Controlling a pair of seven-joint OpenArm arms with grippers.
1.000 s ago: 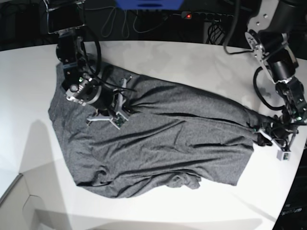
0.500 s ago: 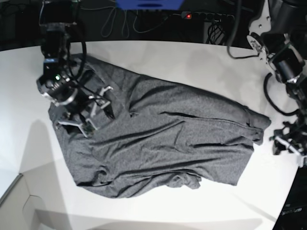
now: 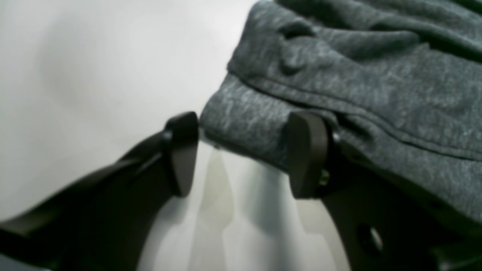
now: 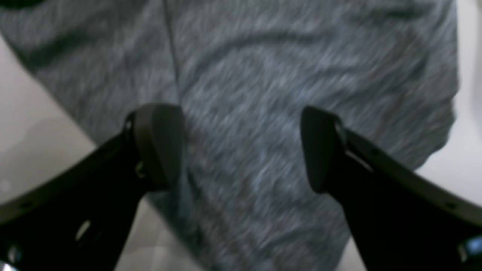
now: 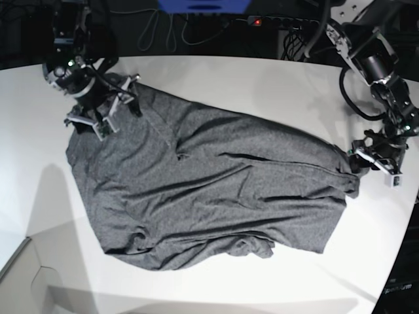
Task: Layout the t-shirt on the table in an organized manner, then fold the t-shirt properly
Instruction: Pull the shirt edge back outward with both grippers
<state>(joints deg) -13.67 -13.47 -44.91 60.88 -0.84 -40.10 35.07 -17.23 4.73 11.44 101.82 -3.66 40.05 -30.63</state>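
Note:
The dark heather-grey t-shirt lies crumpled and spread across the white table. My right gripper is open above the shirt's far-left part; in the right wrist view its jaws stand wide over blurred grey fabric, holding nothing. My left gripper is at the shirt's right corner. In the left wrist view it is open, with a hemmed shirt edge lying just at the fingertips and not clamped.
The table's curved far edge borders dark cables and a power strip. The near-left table corner is cut off. Bare white tabletop lies left of the shirt corner in the left wrist view.
My right gripper has moved from the shirt's middle-left up to its far-left part, and the fabric there is spread out. My left gripper let go, pulled off right, then came back to the corner.

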